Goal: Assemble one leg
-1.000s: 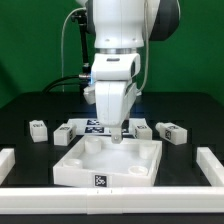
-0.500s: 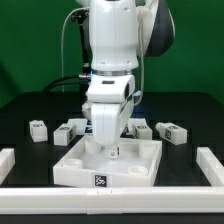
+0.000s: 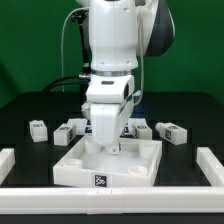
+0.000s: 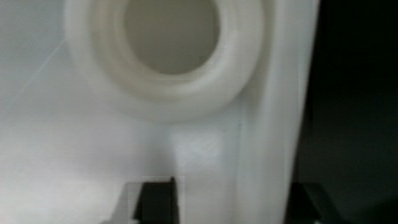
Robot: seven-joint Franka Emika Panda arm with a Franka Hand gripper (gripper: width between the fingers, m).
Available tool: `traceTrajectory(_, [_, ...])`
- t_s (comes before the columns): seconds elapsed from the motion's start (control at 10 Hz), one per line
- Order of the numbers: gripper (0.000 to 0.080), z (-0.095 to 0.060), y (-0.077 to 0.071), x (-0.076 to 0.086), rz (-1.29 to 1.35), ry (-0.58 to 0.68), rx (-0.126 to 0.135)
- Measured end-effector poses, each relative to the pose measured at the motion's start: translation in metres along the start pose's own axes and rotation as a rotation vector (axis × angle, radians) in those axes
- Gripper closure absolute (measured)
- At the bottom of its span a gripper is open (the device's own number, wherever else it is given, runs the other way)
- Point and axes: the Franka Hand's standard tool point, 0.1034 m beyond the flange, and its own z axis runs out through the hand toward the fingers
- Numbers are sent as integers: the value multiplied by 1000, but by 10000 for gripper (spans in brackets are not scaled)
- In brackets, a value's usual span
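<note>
The large white panel (image 3: 135, 166) lies flat at the table's front middle, with a marker tag on its front edge. My gripper (image 3: 113, 150) reaches straight down onto its far side. In the wrist view my gripper (image 4: 233, 205) straddles the panel's raised rim (image 4: 240, 140). One dark finger (image 4: 157, 203) is inside the panel by a round socket (image 4: 175, 45), the other outside over the black table, and both are closing on the rim. Small white legs with tags lie loose behind the panel: two at the exterior view's left (image 3: 38, 129) (image 3: 68, 132) and two at its right (image 3: 172, 131).
The marker board (image 3: 93, 124) lies behind the panel, partly hidden by the arm. White rails stand at the table's left (image 3: 8, 160), right (image 3: 210, 165) and front edges.
One second ago the gripper was higher, above the panel's far edge. It came down and a little toward the front, then has stayed still for the last half second.
</note>
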Motion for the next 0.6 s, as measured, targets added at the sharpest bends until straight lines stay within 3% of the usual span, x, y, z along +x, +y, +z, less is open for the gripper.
traceTrajectory(0.1, [681, 0, 0, 0, 0, 0, 0])
traceTrajectory(0.2, [742, 0, 1, 0, 0, 0, -2])
traceTrajectory(0.6, [742, 0, 1, 0, 0, 0, -3])
